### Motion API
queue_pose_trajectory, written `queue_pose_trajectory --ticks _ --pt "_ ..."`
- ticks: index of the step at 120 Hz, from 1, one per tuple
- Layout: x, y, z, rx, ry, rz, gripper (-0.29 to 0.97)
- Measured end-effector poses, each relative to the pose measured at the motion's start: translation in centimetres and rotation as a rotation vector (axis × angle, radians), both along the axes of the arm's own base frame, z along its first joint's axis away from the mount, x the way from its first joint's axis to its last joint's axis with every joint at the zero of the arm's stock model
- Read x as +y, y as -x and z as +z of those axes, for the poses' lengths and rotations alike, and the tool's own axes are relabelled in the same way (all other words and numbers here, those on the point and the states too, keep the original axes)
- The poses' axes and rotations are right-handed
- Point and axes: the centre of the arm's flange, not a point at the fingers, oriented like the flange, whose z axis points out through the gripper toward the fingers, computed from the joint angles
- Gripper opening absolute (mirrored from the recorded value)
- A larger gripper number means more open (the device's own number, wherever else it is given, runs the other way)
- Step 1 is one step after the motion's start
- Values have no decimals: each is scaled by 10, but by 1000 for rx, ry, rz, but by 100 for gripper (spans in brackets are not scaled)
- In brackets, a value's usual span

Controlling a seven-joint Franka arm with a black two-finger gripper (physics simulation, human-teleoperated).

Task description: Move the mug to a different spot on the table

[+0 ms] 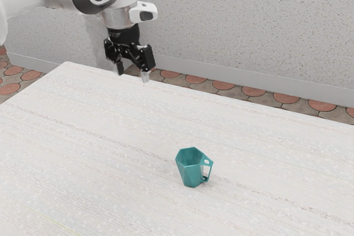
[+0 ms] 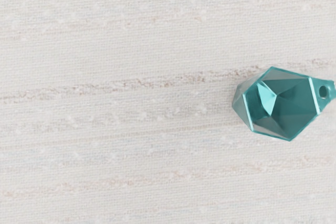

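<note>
Mug (image 1: 194, 167) stands upright on the pale surface (image 1: 83, 136), its handle toward three o'clock in the exterior view. Jaws hang open, holding nothing, near the far edge. The mug sits well apart, at five o'clock from them.

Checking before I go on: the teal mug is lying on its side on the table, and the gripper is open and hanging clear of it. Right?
Not quite. The mug stands upright on the table, its mouth facing up; the exterior view shows this. The gripper is indeed open and hangs clear of the mug.
</note>
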Motion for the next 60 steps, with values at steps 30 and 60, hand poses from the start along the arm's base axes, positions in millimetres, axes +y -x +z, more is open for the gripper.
queue_pose_trajectory --ticks 30,60 --pt "-94 14 -38 89 4 -149 68" --pt "-166 29 -88 208 4 -306 68"
